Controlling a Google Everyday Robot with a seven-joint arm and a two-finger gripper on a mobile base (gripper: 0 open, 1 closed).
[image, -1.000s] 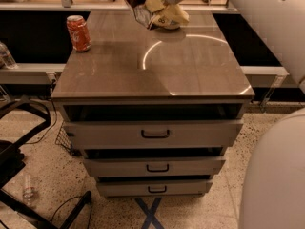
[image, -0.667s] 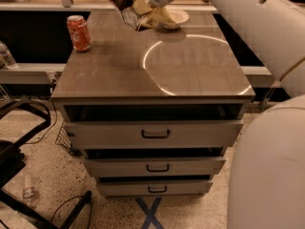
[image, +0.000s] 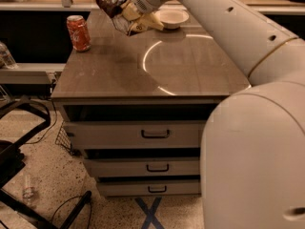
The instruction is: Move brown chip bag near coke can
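The brown chip bag, dark brown on top and pale yellow-tan below, hangs in the air over the far middle of the tabletop, held by my gripper. The gripper is shut on the bag, at the end of the white arm that reaches in from the right. The coke can, red-orange with a silver top, stands upright near the far left corner of the table. The bag is to the right of the can and above it, with a gap between them.
A small white bowl sits at the far edge of the brown table, right of the bag. Three drawers are below the top. A clear plastic bottle is at far left. Cables and a chair base lie on the floor at left.
The arm has carried the chip bag leftward across the far side of the table, closer to the can. The bowl, earlier behind the bag, now shows.
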